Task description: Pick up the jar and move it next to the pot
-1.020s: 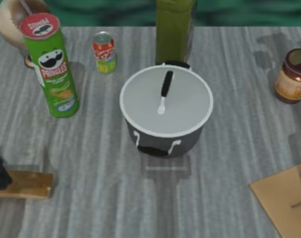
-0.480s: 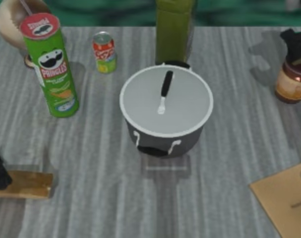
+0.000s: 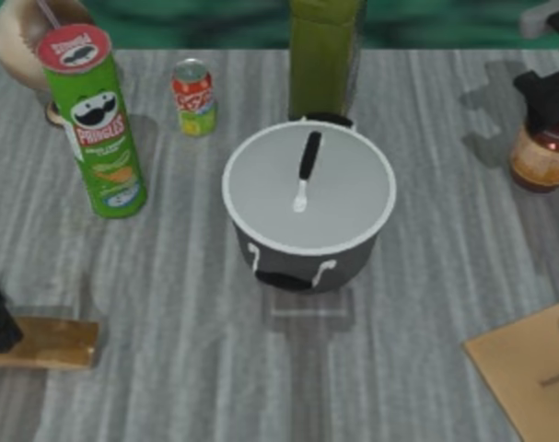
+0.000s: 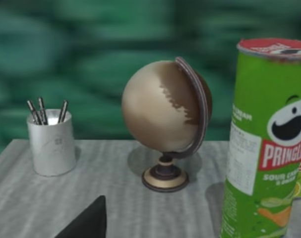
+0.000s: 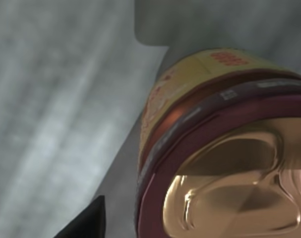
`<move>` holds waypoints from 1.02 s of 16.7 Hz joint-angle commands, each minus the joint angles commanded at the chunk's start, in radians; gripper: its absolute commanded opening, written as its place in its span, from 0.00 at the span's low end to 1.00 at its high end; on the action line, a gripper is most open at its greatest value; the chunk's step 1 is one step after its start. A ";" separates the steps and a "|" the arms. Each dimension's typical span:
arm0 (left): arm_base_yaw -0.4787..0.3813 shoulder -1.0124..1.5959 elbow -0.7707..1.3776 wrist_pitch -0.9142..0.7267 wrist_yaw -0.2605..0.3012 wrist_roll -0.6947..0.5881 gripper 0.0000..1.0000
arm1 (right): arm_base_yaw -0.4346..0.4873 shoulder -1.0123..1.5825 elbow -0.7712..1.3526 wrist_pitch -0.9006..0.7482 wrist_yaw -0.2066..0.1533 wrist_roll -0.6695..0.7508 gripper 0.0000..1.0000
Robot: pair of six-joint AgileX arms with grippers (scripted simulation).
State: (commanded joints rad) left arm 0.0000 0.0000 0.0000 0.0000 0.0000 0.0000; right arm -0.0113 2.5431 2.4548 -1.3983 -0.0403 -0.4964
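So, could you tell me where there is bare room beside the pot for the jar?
Bare table lies right of the pot, before the jar, and left, before the Pringles can. Behind is crowded: green bottle.

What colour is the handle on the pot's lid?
Black with a white tip, on the pot lid's handle; clearest in the top view.
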 joint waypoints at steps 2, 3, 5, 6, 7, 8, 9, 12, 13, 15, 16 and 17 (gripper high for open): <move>0.000 0.000 0.000 0.000 0.000 0.000 1.00 | 0.003 -0.001 -0.015 0.016 0.000 -0.001 1.00; 0.000 0.000 0.000 0.000 0.000 0.000 1.00 | 0.005 -0.001 -0.034 0.036 -0.001 -0.001 1.00; 0.000 0.000 0.000 0.000 0.000 0.000 1.00 | 0.008 0.001 -0.085 0.090 -0.001 0.000 1.00; 0.000 0.000 0.000 0.000 0.000 0.000 1.00 | 0.009 0.002 -0.113 0.119 -0.001 0.002 1.00; 0.000 0.000 0.000 0.000 0.000 0.000 1.00 | 0.010 0.003 -0.138 0.146 0.000 0.003 1.00; 0.000 0.000 0.000 0.000 0.000 0.000 1.00 | 0.011 0.005 -0.159 0.168 0.000 0.004 1.00; 0.000 0.000 0.000 0.000 0.000 0.000 1.00 | 0.011 0.006 -0.173 0.183 0.000 0.004 1.00; 0.000 0.000 0.000 0.000 0.000 0.000 1.00 | 0.012 0.006 -0.177 0.187 0.000 0.005 1.00; 0.000 0.000 0.000 0.000 0.000 0.000 1.00 | 0.012 0.006 -0.177 0.187 0.000 0.005 1.00; 0.000 0.000 0.000 0.000 0.000 0.000 1.00 | 0.012 0.006 -0.177 0.187 0.000 0.005 0.85; 0.000 0.000 0.000 0.000 0.000 0.000 1.00 | 0.012 0.006 -0.177 0.187 0.000 0.005 0.77; 0.000 0.000 0.000 0.000 0.000 0.000 1.00 | 0.012 0.006 -0.177 0.187 0.000 0.005 0.70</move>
State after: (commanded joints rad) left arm 0.0000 0.0000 0.0000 0.0000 0.0000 0.0000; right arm 0.0002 2.5494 2.2777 -1.2110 -0.0405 -0.4919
